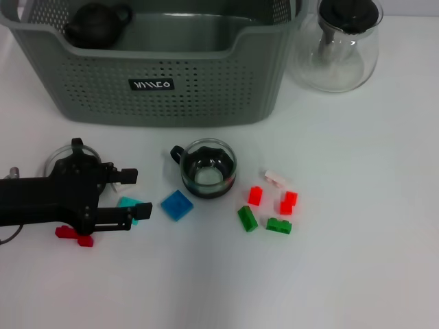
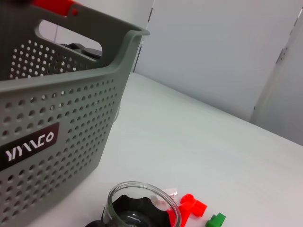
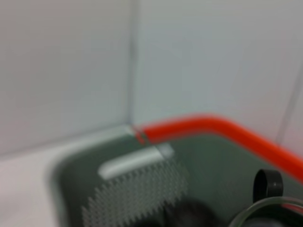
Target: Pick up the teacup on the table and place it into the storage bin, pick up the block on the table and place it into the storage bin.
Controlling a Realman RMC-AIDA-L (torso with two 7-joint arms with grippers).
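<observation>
The left gripper (image 1: 130,197) is hovering with jaws apart beside a cyan block (image 1: 133,209). The teacup (image 1: 208,168) is sitting right of it, near the storage bin (image 1: 192,86). The right gripper is unseen.

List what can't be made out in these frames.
1. Right tool: absent from the head view, and its own blurred wrist view shows no fingers.
2. Clear cup: head view, mostly covered by the left tool.
3. Red block: head view, partly under that tool.
4. Storage bin interior: head view, cut off by the top edge. Only a dark teapot shows.
</observation>
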